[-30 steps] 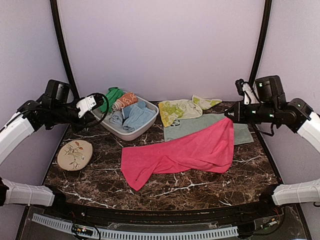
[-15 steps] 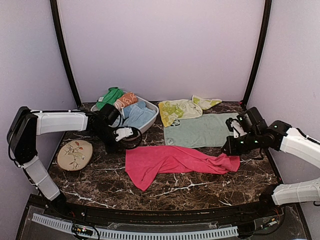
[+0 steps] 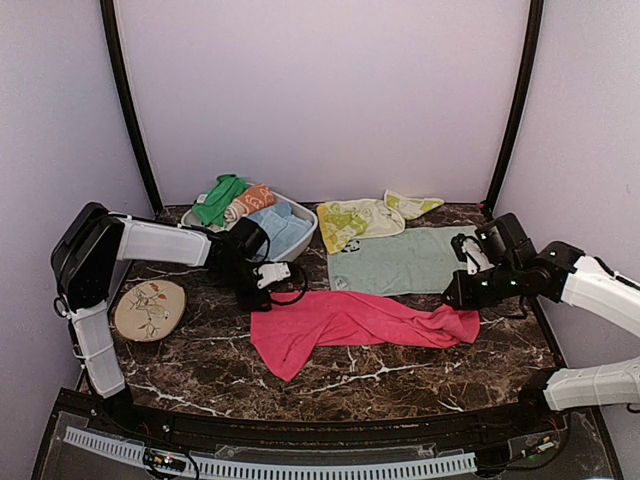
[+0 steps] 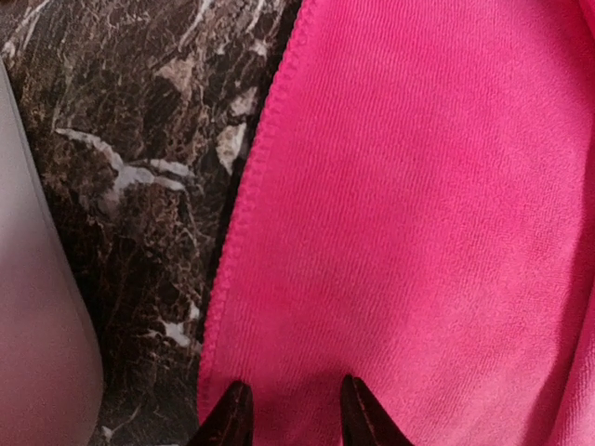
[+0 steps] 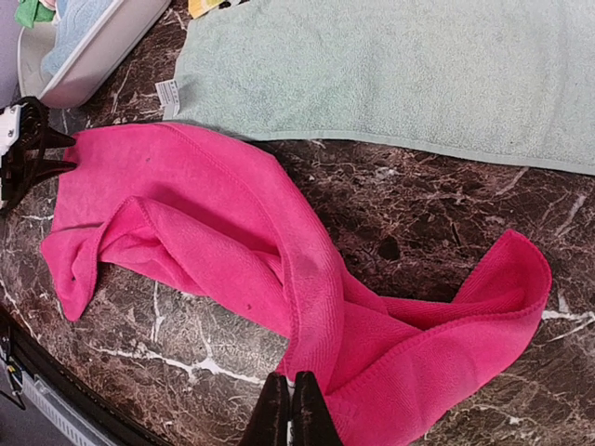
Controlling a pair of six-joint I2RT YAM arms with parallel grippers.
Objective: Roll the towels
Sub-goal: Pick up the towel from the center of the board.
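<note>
Noted: long hot-pink cloth towel (image 3: 350, 320) lies rumpled across dark marble tabletop (image 3: 400, 375). My right hand (image 5: 290, 409) is clenched on its right end. My left hand (image 4: 293, 420) is parted over the left hem, gripping nothing. Risk: rolling over those folds would likely give a lopsided roll.

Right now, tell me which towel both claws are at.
The pink towel, stretched across the front; the mint towel and yellow towel lie untouched behind it.
</note>
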